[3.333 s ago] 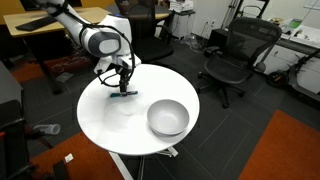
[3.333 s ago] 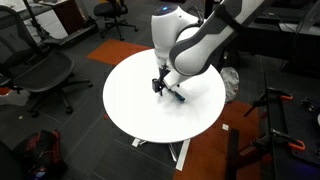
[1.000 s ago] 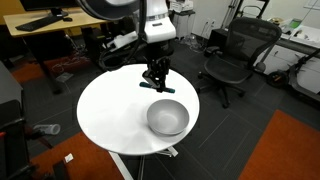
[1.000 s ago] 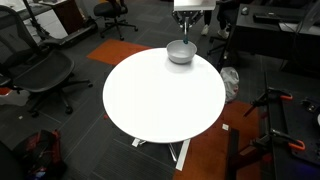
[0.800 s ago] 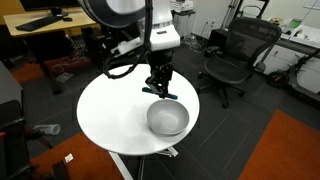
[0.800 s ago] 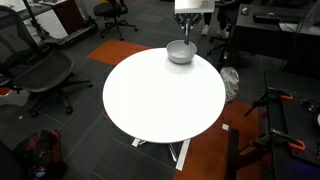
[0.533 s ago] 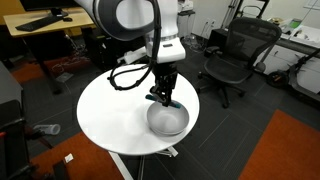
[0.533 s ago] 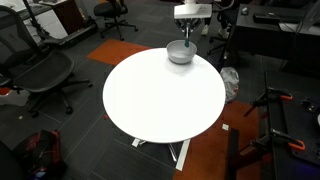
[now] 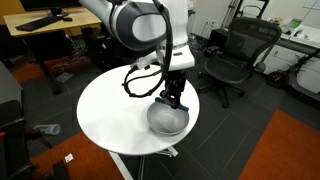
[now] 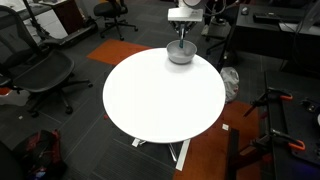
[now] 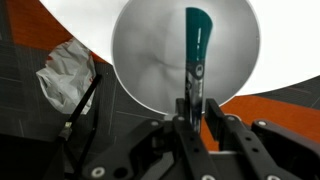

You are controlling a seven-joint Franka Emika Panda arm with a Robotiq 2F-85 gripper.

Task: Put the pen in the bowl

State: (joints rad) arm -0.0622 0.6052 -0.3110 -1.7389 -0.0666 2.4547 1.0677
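Now the gripper has moved across the table and is right above the bowl. Its fingers are opening around the pen, which hangs over the bowl. I think letting go comes next.

The arm arches over and bends down, wrist vertical; the gripper points straight down, jaws opening around the pen.
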